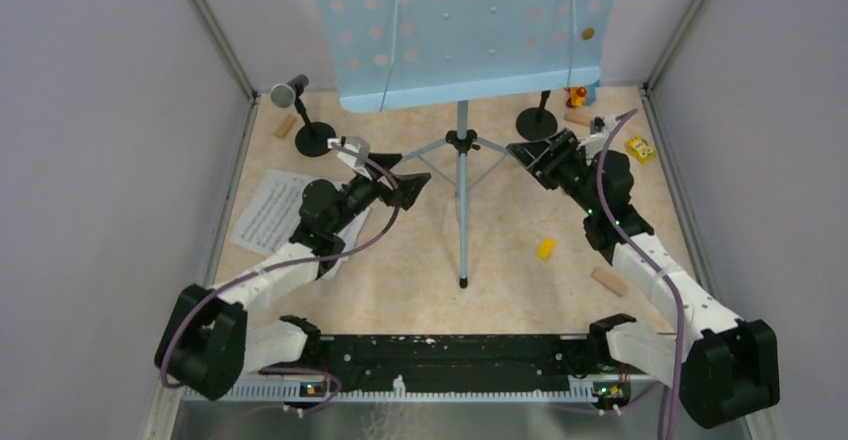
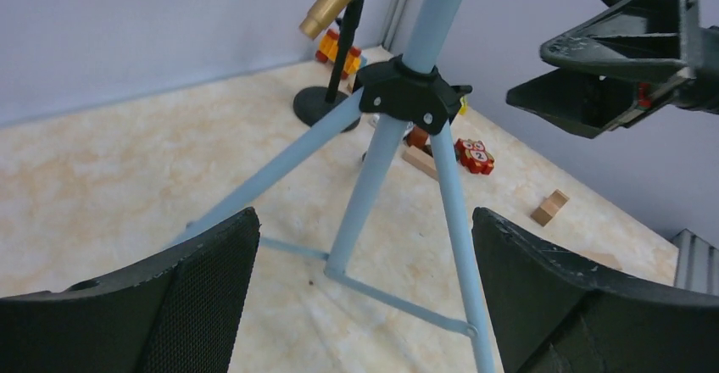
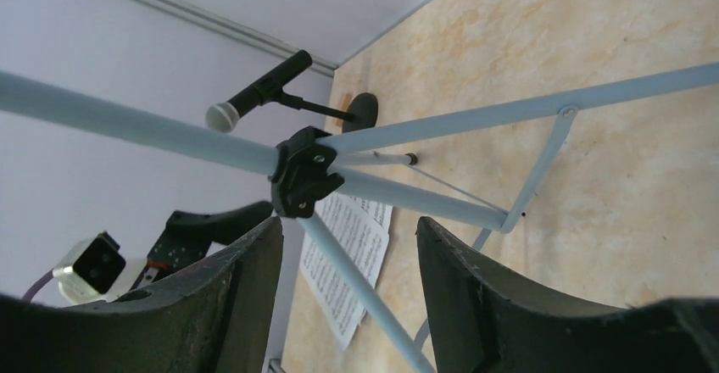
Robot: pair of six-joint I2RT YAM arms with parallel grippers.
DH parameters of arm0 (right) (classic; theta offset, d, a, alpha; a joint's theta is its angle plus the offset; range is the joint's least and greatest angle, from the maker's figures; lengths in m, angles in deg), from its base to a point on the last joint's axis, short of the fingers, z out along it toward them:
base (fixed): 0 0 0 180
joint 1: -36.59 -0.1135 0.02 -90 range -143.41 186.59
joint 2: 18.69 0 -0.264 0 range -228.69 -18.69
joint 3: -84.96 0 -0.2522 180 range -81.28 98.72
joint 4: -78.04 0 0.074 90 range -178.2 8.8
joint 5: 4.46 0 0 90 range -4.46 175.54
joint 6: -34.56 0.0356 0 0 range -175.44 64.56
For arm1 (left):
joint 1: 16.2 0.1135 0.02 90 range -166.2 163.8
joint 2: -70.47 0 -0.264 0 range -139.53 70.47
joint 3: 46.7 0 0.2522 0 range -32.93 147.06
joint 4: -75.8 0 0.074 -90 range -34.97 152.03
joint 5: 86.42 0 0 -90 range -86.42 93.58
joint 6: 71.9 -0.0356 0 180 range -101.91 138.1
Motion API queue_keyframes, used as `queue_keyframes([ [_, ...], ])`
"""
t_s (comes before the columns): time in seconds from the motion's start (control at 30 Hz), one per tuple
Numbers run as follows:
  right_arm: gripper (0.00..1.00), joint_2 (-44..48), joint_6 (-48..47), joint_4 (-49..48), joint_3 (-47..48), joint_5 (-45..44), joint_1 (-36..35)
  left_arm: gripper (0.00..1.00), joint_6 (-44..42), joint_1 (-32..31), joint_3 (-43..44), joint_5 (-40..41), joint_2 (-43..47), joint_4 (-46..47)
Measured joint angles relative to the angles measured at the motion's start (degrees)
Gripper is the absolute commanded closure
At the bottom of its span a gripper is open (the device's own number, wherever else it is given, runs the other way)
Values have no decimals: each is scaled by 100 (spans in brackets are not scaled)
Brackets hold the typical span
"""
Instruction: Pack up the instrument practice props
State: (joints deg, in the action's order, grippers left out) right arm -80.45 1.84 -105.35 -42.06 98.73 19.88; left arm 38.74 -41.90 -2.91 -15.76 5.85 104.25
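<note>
- Left claw: jaws spread wide with nothing in them. It points across at the stand's pole and stops short of it.
- Right claw: jaws apart, narrower than the left's. In its wrist view one of the legs runs down through the gap between the fingers. I cannot tell whether either finger touches it.
- Hub: the black joint where the legs meet. It lies between the two claws, just ahead of each, and a little nearer the left one.
- Desk: light blue, punched with holes, upright on the pole. It is above and beyond both claws.
- Gold mic: tilted in the right holder, past the hub from the left claw. The holder's round base stands just beyond the right claw.
- Black mic: tilted in the left holder, beyond the left claw and to its outer side. The base is near the claw but apart from it.
- Sheets: flat on the table behind the left claw, beside that arm.
- Yellow block: behind the right claw, inward of its arm.
- Wooden block: further back, by the right arm.
- Red toy: past the hub from the left claw, near the right holder.
</note>
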Motion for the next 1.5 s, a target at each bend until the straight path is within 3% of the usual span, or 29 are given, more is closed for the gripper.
queue_keyframes([
  [0.27, 41, 1554, -352, 1209, -179, 13, 0, 9, -330, 7, 684, -1132, -1805, 2680],
  [0.53, 41, 2551, -439, 2153, -691, 90, 0, 13, 208, 11, 2247, -2166, -3401, 4096],
  [0.67, 41, 2857, -474, 2575, -774, 85, 0, 21, 310, 9, 2933, -2400, -3836, 4037],
  [0.83, 41, 3023, -481, 2817, -774, 81, 0, 43, 345, 11, 3578, -2632, -4157, 3672],
  [1.03, 41, 3010, -472, 2916, -774, 87, 0, 47, 284, 9, 3755, -2988, -4227, 3161],
  [1.07, 41, 2994, -470, 2916, -774, 92, 0, 53, 225, 9, 3753, -3049, -4227, 3032],
  [1.17, 41, 2918, -472, 2914, -772, 109, 0, 87, 105, 9, 3720, -3209, -4225, 2706],
  [1.23, 43, 2850, -470, 2909, -769, 111, 0, 100, 24, -26, 3729, -3292, -4164, 2485],
  [1.33, 45, 2741, -452, 2865, -769, 116, 0, 100, -96, -24, 3814, -3364, -4118, 2170],
  [1.5, 38, 2293, -120, 2396, -758, 262, 0, 100, -289, -22, 3847, -3401, -4039, 1860],
])
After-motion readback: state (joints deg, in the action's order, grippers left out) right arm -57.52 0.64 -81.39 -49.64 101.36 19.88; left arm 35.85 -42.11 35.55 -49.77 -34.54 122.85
